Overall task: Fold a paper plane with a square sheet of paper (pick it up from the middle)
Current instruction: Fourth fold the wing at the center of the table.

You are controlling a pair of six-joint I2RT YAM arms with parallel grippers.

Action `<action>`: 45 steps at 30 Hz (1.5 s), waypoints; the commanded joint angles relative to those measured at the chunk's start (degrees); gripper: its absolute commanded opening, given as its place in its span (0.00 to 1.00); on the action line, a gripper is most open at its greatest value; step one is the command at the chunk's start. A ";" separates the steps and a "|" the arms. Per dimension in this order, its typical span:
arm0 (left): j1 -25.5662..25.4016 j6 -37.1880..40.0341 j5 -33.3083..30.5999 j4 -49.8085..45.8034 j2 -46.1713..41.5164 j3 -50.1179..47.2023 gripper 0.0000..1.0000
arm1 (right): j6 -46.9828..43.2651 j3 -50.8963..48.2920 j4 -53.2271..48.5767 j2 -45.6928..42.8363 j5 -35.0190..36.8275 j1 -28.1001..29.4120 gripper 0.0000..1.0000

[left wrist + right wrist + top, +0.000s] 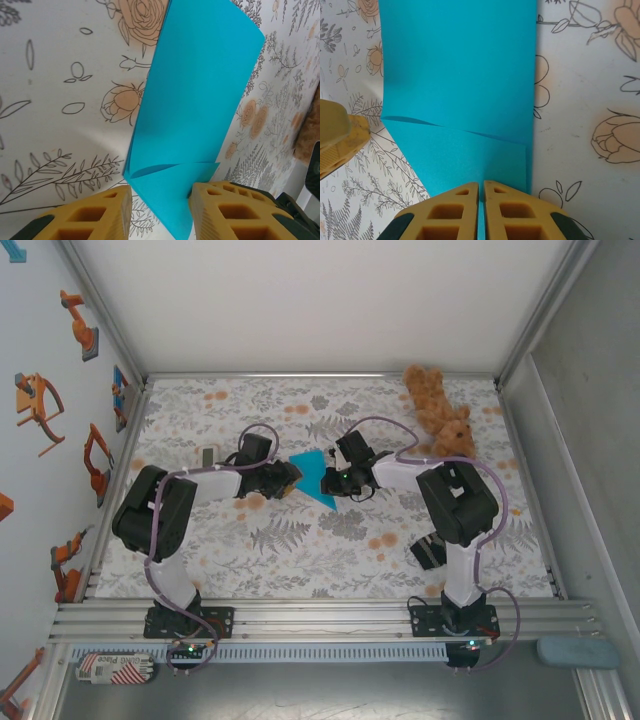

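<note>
Arms (200, 485) inward; R claw (481, 185) pinches paper (460, 65), L claw (160, 192) prob. just short of it.

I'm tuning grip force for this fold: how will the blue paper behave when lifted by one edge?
Probably floppy: the blue paper bows over itself beyond where the right gripper pinches it. Likely very light, being so thin at that pinch, so a nudge may slide it across the floral cloth.

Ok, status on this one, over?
Right gripper shut on folded-over cyan-blue paper sheet. Left gripper open, just short of its corner. Brown teddy bear well clear.
</note>
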 commanded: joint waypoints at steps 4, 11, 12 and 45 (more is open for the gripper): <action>-0.40 -0.02 0.87 -1.06 2.02 1.98 0.37 | 0.83 -1.13 -0.62 1.71 0.03 -0.55 0.11; -0.62 0.33 1.10 -0.93 3.07 2.69 0.36 | 0.82 -1.30 -0.42 1.88 -0.34 -0.62 0.11; -0.66 0.32 1.46 -0.57 3.19 2.77 0.35 | 0.72 -1.32 -0.39 1.88 -0.35 -0.64 0.11; 0.52 1.52 5.41 4.24 4.55 3.65 0.26 | 0.47 -1.77 -0.01 1.62 -0.44 -0.78 0.11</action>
